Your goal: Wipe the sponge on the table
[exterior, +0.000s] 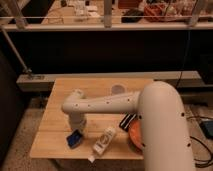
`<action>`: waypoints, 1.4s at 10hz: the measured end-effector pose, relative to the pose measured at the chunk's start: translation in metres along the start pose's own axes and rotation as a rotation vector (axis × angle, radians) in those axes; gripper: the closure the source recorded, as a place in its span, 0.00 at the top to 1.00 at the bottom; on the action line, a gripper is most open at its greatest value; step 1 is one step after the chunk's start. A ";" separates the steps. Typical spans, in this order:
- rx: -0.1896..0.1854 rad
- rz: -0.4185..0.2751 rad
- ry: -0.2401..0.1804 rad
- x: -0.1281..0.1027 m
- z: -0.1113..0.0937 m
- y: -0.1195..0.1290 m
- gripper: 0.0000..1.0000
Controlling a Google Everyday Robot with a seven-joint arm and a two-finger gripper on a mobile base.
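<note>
The light wooden table [55, 107] fills the lower middle of the camera view. A small dark-blue sponge [75, 139] lies on it near the front left. My gripper [76, 131] points straight down from the white arm and sits right on top of the sponge, at its upper edge. The arm's wrist hides the fingers.
A white bottle [104, 142] lies on its side just right of the sponge. A small black-and-white object [128, 120] and an orange item [135, 135] sit further right, partly behind my arm. A grey ledge [35, 80] runs behind the table. Cables lie on the floor at right.
</note>
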 end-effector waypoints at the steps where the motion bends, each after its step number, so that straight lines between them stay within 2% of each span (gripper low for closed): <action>1: 0.010 0.046 -0.007 0.014 -0.003 0.009 0.00; 2: 0.029 0.103 -0.013 0.030 -0.008 0.014 0.00; 4: 0.059 0.164 -0.012 0.055 -0.016 0.008 0.00; 7: 0.071 0.182 -0.006 0.078 -0.019 -0.017 0.00; 8: 0.066 0.174 -0.002 0.077 -0.018 -0.026 0.00; 11: 0.053 0.125 0.015 0.062 -0.013 -0.079 0.00; 14: 0.040 0.041 0.025 0.038 -0.009 -0.127 0.00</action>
